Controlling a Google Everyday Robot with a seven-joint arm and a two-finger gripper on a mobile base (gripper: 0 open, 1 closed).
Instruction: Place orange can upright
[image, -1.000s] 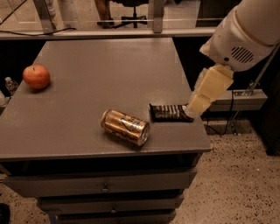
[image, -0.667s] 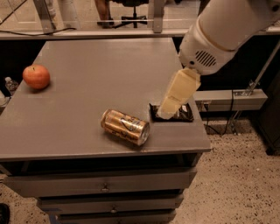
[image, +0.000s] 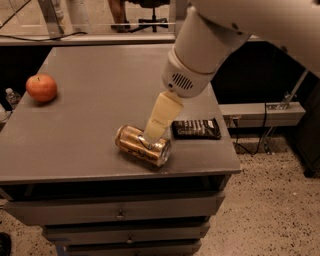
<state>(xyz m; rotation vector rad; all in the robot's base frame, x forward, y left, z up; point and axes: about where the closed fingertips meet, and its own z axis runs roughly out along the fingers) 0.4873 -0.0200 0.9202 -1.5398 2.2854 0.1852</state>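
The orange can (image: 135, 145) lies on its side near the front edge of the grey table (image: 100, 95), its silver end facing front right. My gripper (image: 156, 131) hangs from the big white arm and reaches down over the can's right part. Only one cream-coloured finger (image: 163, 115) shows, and its tip overlaps the can in this view. I cannot tell whether it touches the can.
An orange-red apple (image: 41, 87) sits at the table's left edge. A dark snack packet (image: 196, 128) lies just right of the can. Drawers run below the tabletop. A shelf and cables stand to the right of the table.
My arm and gripper have moved left, from beside the dark packet to above the can. The can, packet and apple have not moved.
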